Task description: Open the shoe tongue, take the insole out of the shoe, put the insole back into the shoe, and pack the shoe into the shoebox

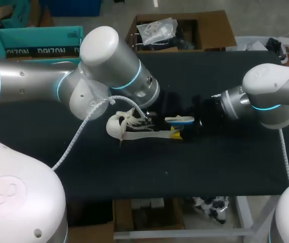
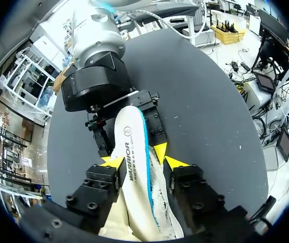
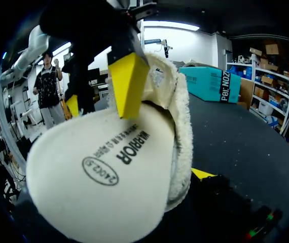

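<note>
The left arm (image 1: 109, 55) comes in from the left edge of the black table (image 1: 134, 172) and bends down toward the middle. Seen along its wrist, the left gripper (image 2: 144, 161) stands half open, one yellow tip on each side of the insole at the cream shoe's mouth. The fleece lining shows just inside one tip. The white insole (image 2: 130, 147), edged in blue, rises out of that mouth between the left gripper's tips and runs ahead to the right gripper (image 2: 132, 146). That gripper's black fingers close on the insole's far end from both sides; one yellow tip shows, and the other is hidden by the insole. The right arm (image 1: 266, 96) reaches in level from the right edge, wrist pointing at the shoe. From overhead, the shoe lies near the table's middle, toe to the left, with loose laces on top, and much of its heel end is covered by both grippers. From the right wrist the insole fills most of the sight and hides that gripper's hold. The teal shoebox (image 1: 33, 43) sits at the table's far left corner, well apart.
</note>
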`<state>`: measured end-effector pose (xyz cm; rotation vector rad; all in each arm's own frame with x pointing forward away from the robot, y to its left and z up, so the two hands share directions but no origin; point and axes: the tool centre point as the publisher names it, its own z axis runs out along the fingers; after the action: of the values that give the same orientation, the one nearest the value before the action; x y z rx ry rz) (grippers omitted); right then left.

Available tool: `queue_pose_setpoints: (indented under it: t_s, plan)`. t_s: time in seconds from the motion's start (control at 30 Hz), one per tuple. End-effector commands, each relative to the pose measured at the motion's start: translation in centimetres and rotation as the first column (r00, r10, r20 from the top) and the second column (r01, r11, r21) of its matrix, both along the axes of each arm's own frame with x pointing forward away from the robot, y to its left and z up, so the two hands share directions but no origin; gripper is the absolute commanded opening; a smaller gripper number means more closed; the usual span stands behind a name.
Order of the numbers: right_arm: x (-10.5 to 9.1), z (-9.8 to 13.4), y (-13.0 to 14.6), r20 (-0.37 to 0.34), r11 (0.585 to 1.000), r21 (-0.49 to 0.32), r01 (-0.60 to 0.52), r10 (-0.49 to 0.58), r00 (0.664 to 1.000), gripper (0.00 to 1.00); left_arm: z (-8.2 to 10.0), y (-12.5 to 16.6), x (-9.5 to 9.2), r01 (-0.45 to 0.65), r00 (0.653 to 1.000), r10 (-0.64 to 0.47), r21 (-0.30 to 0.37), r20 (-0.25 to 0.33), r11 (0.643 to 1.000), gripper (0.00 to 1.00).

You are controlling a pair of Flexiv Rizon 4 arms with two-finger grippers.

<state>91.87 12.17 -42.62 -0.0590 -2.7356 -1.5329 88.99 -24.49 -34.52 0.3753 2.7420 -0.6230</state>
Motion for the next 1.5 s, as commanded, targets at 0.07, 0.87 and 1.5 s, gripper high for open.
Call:
queue_pose_setpoints:
  t_s: [0.07, 0.87, 1.5]
  plan:
    - [-0.1, -0.5, 0.0, 0.001, 1.0, 0.004, -0.002, 0.002, 1.0, 0.0, -0.8, -1.0, 1.2, -0.017, 1.0, 0.017, -0.006, 0.009, 1.0, 0.48]
    - [-0.1, -0.5, 0.0, 0.001, 1.0, 0.004, -0.002, 0.002, 1.0, 0.0, 7.1, 1.5, -0.3, 0.127, 0.99, -0.135, -0.165, -0.038, 0.978, 0.0]
    - [-1.3, 0.7, -4.6, -0.006, 0.999, -0.02, 0.038, -0.038, 0.999, 1.0, 18.1, -4.1, -3.0, 0.332, 0.914, -0.404, -0.508, -0.036, 0.795, 0.0]
